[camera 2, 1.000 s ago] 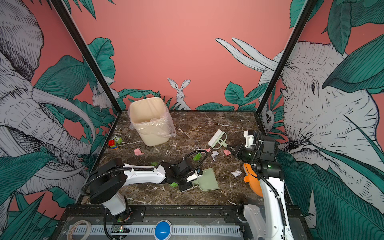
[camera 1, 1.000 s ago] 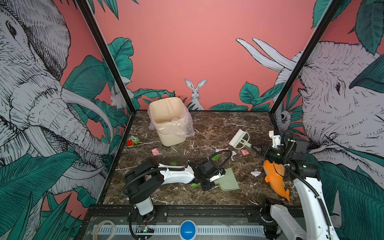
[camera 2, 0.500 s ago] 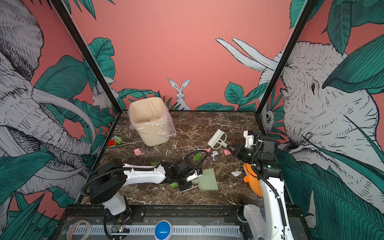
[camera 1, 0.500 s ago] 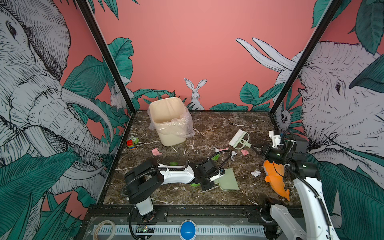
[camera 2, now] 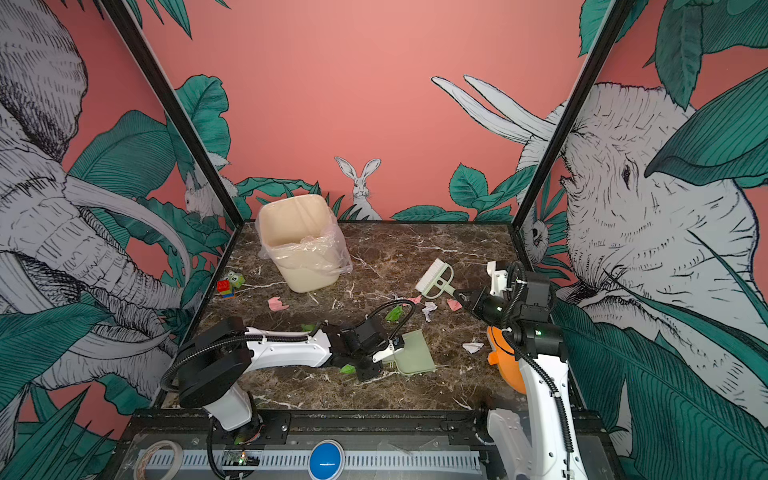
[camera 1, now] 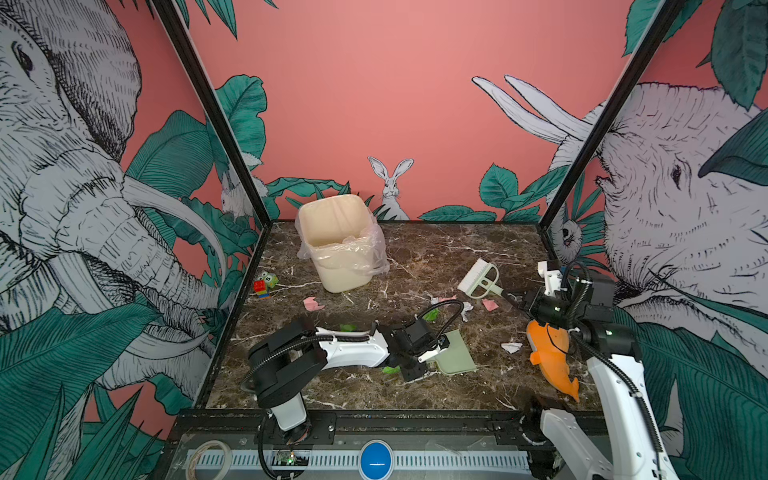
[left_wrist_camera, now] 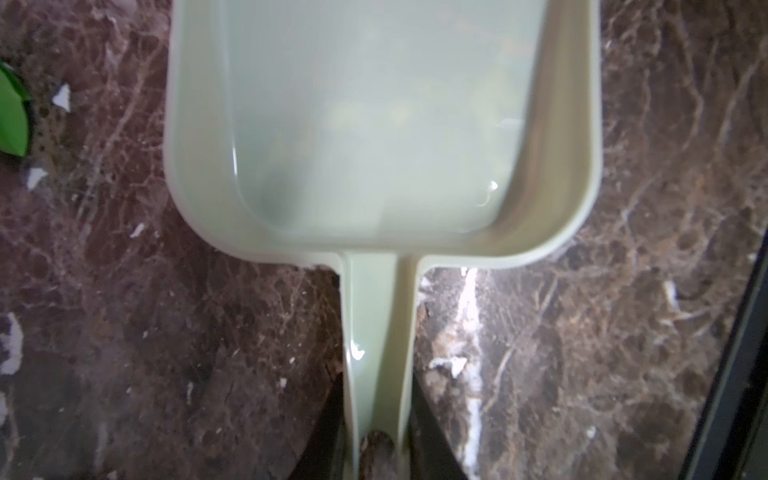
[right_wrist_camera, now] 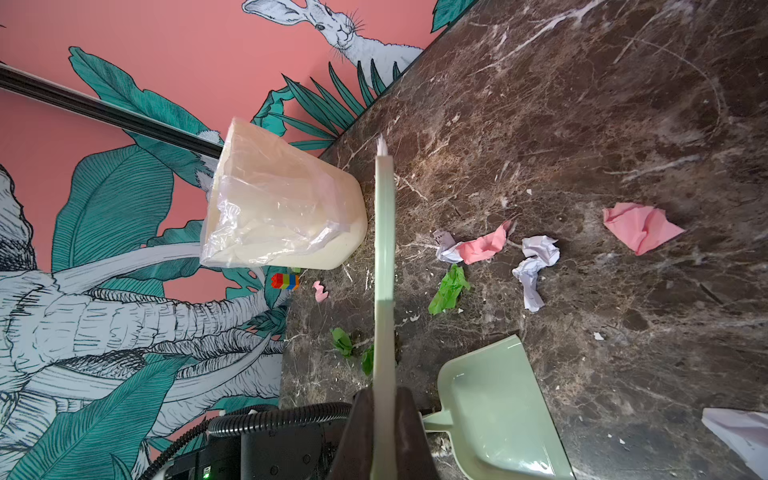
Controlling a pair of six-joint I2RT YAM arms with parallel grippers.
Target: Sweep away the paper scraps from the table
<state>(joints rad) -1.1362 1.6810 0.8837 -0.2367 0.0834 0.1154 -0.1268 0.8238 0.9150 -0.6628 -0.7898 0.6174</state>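
A pale green dustpan (camera 1: 455, 357) (left_wrist_camera: 374, 124) lies flat on the table (camera 1: 436, 253), near the front middle. My left gripper (camera 1: 432, 355) (left_wrist_camera: 376, 436) is shut on its handle, one dark finger on each side. My right gripper (camera 1: 513, 300) (right_wrist_camera: 384, 415) is shut on the handle of a green brush (camera 1: 478, 278) (right_wrist_camera: 384, 249), held over the table's right side. Paper scraps lie between them: pink (right_wrist_camera: 640, 226), pink (right_wrist_camera: 484, 247), white (right_wrist_camera: 534, 266), green (right_wrist_camera: 449, 289). More scraps show in a top view: pink (camera 1: 312, 304), white (camera 1: 511, 347), green (camera 1: 390, 369).
A cream bin with a plastic liner (camera 1: 340, 245) stands at the back left. Toy blocks (camera 1: 262, 284) sit by the left wall. An orange fish toy (camera 1: 550, 357) lies under my right arm. Walls enclose three sides, with a black frame (camera 1: 415, 415) along the front.
My left gripper's jaws have drawn in onto the dustpan handle. Neither arm has visibly shifted, and the scraps lie where they were.
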